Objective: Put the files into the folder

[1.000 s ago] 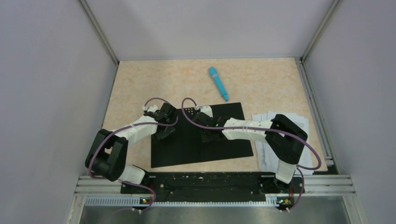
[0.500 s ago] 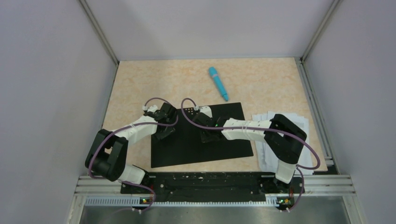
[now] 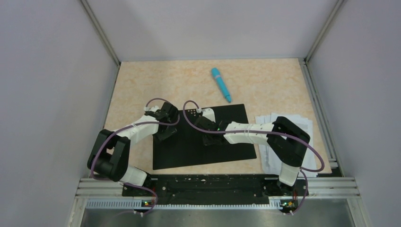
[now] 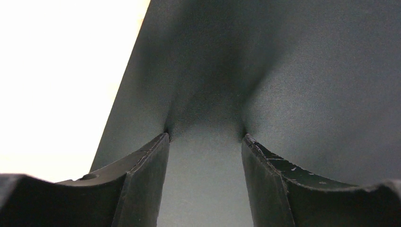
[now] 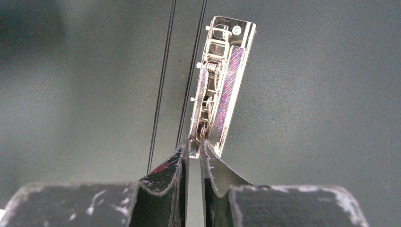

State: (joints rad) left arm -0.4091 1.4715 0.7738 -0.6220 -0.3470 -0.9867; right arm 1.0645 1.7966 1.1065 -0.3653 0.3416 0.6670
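The folder [image 3: 198, 153] lies open and flat on the table, its black inside facing up. My left gripper [image 3: 165, 134] stands open, with its fingertips [image 4: 163, 139] down on the folder's left panel [image 4: 307, 71] near its left edge. My right gripper [image 5: 195, 143] is at the spine, its jaws drawn in on the near end of the metal clip [image 5: 222, 80]. From above, the right gripper [image 3: 208, 139] sits over the folder's middle. The files [image 3: 308, 124], rumpled white sheets, lie on the table right of the folder, partly under my right arm.
A blue pen-like stick [image 3: 221, 84] lies on the beige tabletop [image 3: 142, 85] behind the folder. Two fold lines [image 5: 163, 71] run along the spine left of the clip. Grey walls close in the table on three sides.
The right jaws have narrowed onto the clip's near end. The left gripper has not moved and stays open.
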